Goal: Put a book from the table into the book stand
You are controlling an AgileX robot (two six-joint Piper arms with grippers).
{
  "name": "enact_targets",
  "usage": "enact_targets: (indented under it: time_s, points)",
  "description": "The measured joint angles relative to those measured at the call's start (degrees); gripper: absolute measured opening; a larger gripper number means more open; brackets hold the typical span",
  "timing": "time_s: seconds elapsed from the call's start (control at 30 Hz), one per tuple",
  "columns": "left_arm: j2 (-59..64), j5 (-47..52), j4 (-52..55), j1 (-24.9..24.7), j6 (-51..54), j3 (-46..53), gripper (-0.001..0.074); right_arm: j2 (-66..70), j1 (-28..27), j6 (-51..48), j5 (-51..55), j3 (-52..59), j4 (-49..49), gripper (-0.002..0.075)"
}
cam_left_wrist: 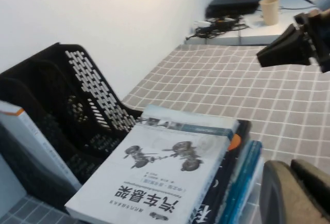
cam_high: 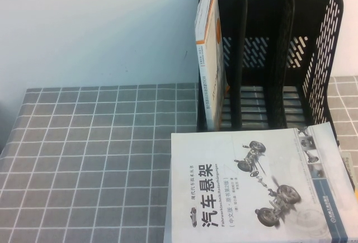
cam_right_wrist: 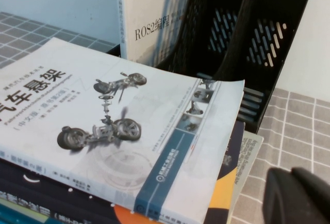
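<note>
A black mesh book stand (cam_high: 291,47) with three slots stands at the back right. A white and orange book (cam_high: 208,52) stands upright in its left slot; the other two slots are empty. A stack of books lies in front of it. Its top book is white with a car-suspension picture (cam_high: 251,190), and it also shows in the left wrist view (cam_left_wrist: 165,175) and the right wrist view (cam_right_wrist: 118,121). Neither gripper shows in the high view. My left gripper (cam_left_wrist: 292,171) is shut and empty beside the stack. My right gripper (cam_right_wrist: 292,176) is shut and empty, low beside the stack's other side.
The grey checked tablecloth (cam_high: 95,159) covers the table left of the stack. A white wall rises behind the stand. In the left wrist view, a neighbouring desk holds a cup (cam_left_wrist: 269,10) and cables. Darker and blue books (cam_left_wrist: 242,175) lie under the top book.
</note>
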Motion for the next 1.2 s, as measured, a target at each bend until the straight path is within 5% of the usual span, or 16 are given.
enact_targets:
  time_s: [0.33, 0.5, 0.77, 0.87, 1.07, 1.2]
  points:
    - [-11.11, -28.95, -12.02, 14.59, 11.07, 26.16, -0.0002, 0.0, 0.0, 0.0, -0.09, 0.0, 0.0, -0.0003]
    - [-11.4, -45.57, -17.49, 15.82, 11.93, 36.31, -0.0002, 0.0, 0.0, 0.0, -0.09, 0.0, 0.0, -0.0003]
    - [-11.49, -58.75, -22.47, 15.82, 11.08, 43.07, -0.0002, 0.0, 0.0, 0.0, -0.09, 0.0, 0.04, -0.0003]
    - [-11.49, -58.78, -11.17, 15.82, 4.48, 45.29, -0.0002, 0.0, 0.0, 0.0, -0.09, 0.0, 0.04, -0.0003]
    - [-11.49, -55.14, 29.1, 15.82, -27.45, 48.02, -0.0002, 0.0, 0.0, 0.0, -0.09, 0.0, 0.04, -0.0003]
    - [-11.49, -50.69, 39.01, 15.82, -38.24, 48.02, -0.0002, 0.0, 0.0, 0.0, -0.09, 0.0, 0.04, -0.0003]
